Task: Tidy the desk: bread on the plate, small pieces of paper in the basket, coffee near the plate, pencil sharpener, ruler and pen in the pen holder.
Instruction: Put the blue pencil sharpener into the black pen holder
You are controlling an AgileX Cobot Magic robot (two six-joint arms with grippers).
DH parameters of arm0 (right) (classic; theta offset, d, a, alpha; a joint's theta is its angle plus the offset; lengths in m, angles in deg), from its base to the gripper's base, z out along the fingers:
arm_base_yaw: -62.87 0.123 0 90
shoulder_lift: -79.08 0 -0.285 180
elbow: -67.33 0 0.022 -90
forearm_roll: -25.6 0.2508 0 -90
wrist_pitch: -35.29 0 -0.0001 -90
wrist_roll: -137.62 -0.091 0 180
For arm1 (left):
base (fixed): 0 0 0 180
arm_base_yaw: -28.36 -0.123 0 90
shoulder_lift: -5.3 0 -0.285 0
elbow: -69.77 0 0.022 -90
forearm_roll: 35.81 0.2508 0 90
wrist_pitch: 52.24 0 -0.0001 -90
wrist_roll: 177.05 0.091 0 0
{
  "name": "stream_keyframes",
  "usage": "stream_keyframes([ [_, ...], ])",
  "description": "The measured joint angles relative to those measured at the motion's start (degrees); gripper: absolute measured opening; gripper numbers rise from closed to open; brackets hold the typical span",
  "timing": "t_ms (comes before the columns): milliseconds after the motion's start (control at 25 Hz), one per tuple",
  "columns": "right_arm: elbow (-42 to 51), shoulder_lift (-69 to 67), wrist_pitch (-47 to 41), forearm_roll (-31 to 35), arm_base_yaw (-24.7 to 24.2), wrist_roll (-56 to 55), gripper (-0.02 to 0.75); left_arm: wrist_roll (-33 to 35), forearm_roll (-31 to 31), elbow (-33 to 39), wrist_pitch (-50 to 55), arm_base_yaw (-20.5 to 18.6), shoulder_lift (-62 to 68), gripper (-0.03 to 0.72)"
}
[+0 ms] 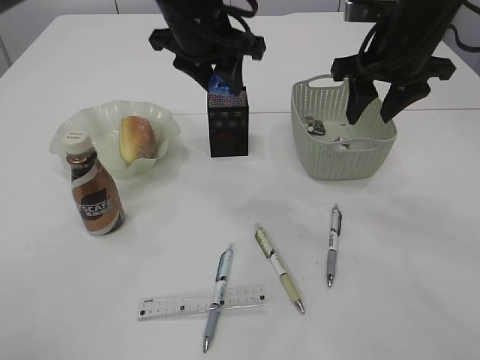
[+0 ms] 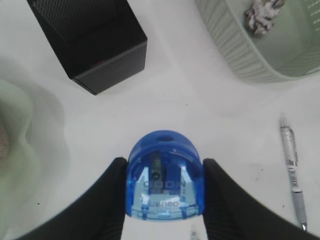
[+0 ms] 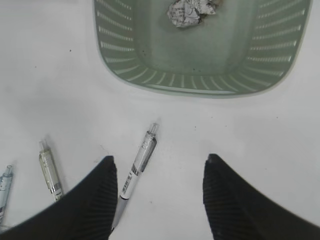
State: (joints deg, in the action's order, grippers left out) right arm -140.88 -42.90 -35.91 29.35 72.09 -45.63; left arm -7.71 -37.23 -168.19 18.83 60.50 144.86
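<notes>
My left gripper (image 2: 165,167) is shut on the blue pencil sharpener (image 2: 165,177) and holds it above the table in front of the black pen holder (image 1: 228,124). My right gripper (image 3: 160,162) hangs open and empty over the table just in front of the green basket (image 1: 341,161), which holds crumpled paper (image 3: 190,12). The bread (image 1: 137,139) lies on the pale green plate (image 1: 71,127), with the coffee bottle (image 1: 95,193) upright in front of it. Three pens (image 1: 218,296) (image 1: 278,266) (image 1: 333,244) lie on the near table. The leftmost pen crosses the clear ruler (image 1: 176,305).
The white table (image 1: 420,247) stretches bare to the right of the pens. The pen holder stands between the plate and the basket, with a gap on each side. Both arms hang over the far half of the table.
</notes>
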Motion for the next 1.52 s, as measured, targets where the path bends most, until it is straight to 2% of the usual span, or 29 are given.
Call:
stream_keyframes([
  [680,0.00,0.00,0.00,-0.49,0.00,0.30,0.404,0.19,-1.26,-0.09,1.07,0.00,-16.65,0.321],
  [1080,0.00,0.00,0.00,-0.62,0.00,0.53,0.405,0.88,4.57,-0.23,0.84,0.00,-17.21,0.321],
  [1520,0.00,0.00,0.00,-0.91,0.00,0.90,0.405,1.49,9.35,-0.23,-12.98,0.00,-17.21,0.321],
])
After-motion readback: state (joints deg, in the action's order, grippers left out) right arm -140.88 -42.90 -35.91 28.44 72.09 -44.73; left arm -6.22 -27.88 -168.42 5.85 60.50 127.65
